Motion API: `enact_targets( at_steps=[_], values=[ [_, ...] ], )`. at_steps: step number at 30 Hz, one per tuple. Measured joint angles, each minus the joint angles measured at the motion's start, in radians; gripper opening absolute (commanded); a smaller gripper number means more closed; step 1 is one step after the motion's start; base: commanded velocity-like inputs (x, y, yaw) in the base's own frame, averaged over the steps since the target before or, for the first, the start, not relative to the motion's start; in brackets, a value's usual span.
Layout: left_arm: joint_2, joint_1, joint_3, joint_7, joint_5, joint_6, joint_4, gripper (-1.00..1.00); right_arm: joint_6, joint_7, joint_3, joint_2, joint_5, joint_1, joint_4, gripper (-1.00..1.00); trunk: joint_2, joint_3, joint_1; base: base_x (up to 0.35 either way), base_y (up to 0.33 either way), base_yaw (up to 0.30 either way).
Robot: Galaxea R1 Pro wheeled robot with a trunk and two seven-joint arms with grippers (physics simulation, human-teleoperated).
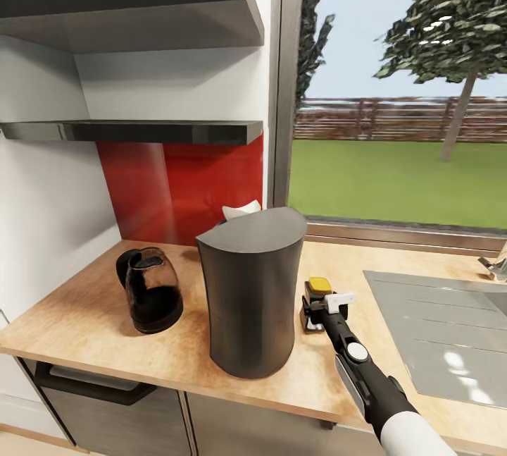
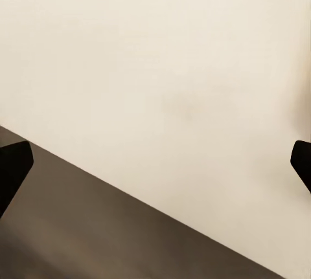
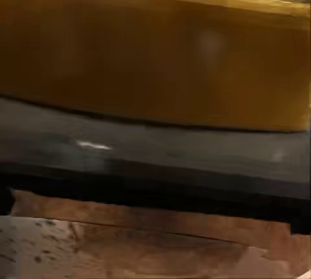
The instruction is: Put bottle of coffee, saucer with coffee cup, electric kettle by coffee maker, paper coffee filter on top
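The dark-grey coffee maker (image 1: 250, 301) stands mid-countertop (image 1: 84, 315). Left of it sits the glass electric kettle (image 1: 150, 290). A white paper coffee filter (image 1: 241, 210) peeks up at the back edge of the coffee maker's slanted top. Right of the coffee maker, the bottle of coffee (image 1: 320, 287) stands on the counter, yellow cap up, with my right gripper (image 1: 318, 309) shut around it. The cap (image 3: 155, 59) looms large in the right wrist view. My left gripper (image 2: 155, 169) is open, its fingertips (image 2: 13, 169) wide apart before a pale surface. The saucer and coffee cup are out of view.
The thin black kitchen shelf (image 1: 141, 132) hangs above the kettle, under a thicker dark shelf (image 1: 141, 12). The steel sink (image 1: 443, 329) and a tap (image 1: 496, 266) lie to the right. A window and red backsplash (image 1: 183, 188) stand behind.
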Motion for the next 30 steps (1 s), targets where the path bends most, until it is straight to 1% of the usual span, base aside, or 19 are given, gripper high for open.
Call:
enact_targets(
  at_steps=[15, 21, 30],
  values=[
    [0.000, 0.000, -0.001, 0.000, 0.000, 0.000, 0.001, 1.00, 0.000, 0.000, 0.000, 0.000, 0.000, 0.000, 0.000, 1.00, 0.000, 0.000, 0.000, 0.000, 0.002, 0.000],
    [0.000, 0.000, 0.000, 0.000, 0.000, 0.000, 0.000, 1.00, 0.000, 0.000, 0.000, 0.000, 0.000, 0.000, 0.000, 1.00, 0.000, 0.000, 0.000, -0.067, 0.072, 0.000],
    [0.000, 0.000, 0.000, 0.000, 0.000, 0.000, 0.001, 1.00, 0.000, 0.000, 0.000, 0.000, 0.000, 0.000, 0.000, 1.00, 0.000, 0.000, 0.000, -0.005, 0.006, 0.000]
  ],
)
